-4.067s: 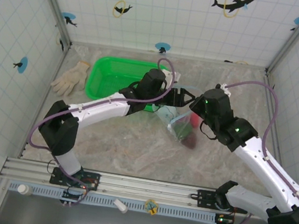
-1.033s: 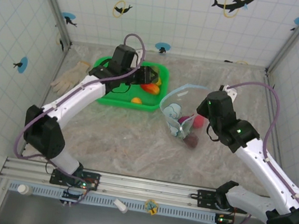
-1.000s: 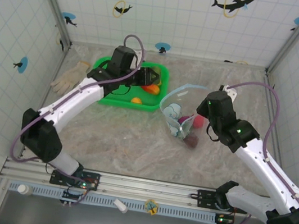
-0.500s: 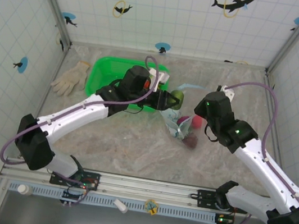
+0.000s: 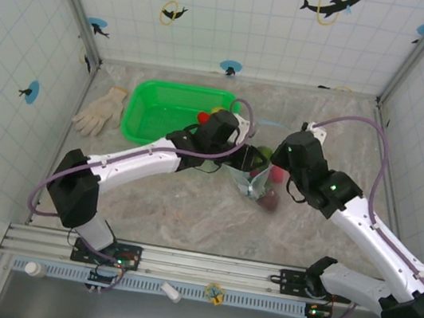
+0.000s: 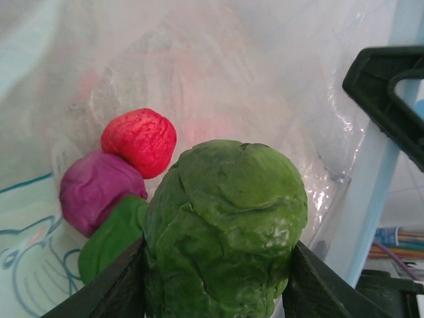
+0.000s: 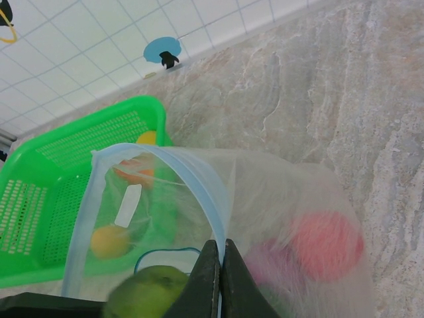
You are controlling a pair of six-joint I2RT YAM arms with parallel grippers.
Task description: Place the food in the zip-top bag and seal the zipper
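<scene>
Food first: the left hand [image 6: 215,291] clamps a green piece [image 6: 225,218] at the mouth of the zip-top bag [image 6: 278,99], whose zipper [image 7: 205,192] the right hand [image 7: 217,278] pinches upright. Released off-centre, it could clip the zipper and roll across the surface [image 7: 344,79].

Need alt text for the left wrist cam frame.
A green leafy toy vegetable is gripped between the left arm's dark fingers, facing into the open clear zip-top bag. Inside the bag lie a red toy fruit, a magenta toy fruit and a green piece.
</scene>
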